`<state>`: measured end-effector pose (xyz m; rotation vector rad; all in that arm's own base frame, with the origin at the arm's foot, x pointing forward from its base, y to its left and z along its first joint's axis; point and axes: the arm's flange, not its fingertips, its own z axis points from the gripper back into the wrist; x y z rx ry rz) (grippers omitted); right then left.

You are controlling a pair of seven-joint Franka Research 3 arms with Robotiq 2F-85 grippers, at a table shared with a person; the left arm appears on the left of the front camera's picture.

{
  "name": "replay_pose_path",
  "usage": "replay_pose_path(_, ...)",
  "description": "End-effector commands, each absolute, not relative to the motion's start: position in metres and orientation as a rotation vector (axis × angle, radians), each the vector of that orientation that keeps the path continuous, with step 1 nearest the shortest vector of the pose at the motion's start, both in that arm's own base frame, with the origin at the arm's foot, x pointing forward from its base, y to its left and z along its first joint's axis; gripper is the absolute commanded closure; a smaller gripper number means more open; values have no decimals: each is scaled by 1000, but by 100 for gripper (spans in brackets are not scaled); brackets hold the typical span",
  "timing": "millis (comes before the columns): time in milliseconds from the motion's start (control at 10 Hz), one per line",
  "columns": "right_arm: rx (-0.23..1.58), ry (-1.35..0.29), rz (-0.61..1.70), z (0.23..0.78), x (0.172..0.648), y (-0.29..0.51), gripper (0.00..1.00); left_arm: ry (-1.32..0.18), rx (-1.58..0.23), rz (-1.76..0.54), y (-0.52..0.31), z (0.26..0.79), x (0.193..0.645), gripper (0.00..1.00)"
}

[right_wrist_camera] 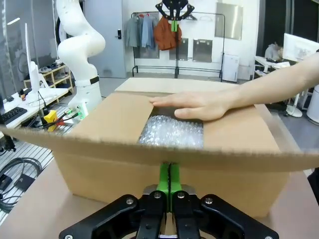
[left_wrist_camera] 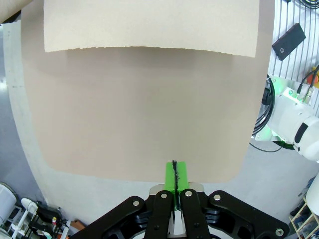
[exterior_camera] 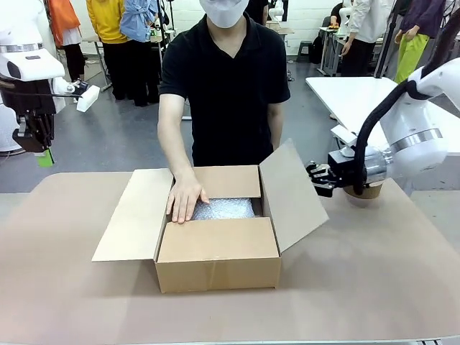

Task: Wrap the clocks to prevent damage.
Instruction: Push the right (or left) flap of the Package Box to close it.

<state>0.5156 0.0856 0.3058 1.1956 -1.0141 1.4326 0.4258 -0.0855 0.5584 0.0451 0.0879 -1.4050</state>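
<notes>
Both arms were glossy white with rounded joints and a silver ring near the wrist. A thick black cable (exterior_camera: 366, 133) looped along the right arm (exterior_camera: 413, 136) to the black right tool (exterior_camera: 320, 178). The left tool (left_wrist_camera: 174, 165) was black too, with silver screws (left_wrist_camera: 162, 196) at its pivots and bright green pads (left_wrist_camera: 181, 175). The person wore a black short-sleeved V-neck shirt (exterior_camera: 223, 93).

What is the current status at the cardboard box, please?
Left hand shut, raised, empty. Right hand shut by open brown cardboard box flap. Clear bubble wrap inside; person's palm over box opening.
</notes>
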Motion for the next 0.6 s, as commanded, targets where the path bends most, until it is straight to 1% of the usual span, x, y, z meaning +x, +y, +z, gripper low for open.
replay_pose_path(0, 1183, -1018, 1440, 312, 513, 114, 99, 99, 46, -1407, -85, 562, 426, 100)
replay_pose_path(500, 1191, -979, 1479, 312, 511, 147, 99, 99, 46, -1407, -85, 562, 426, 100)
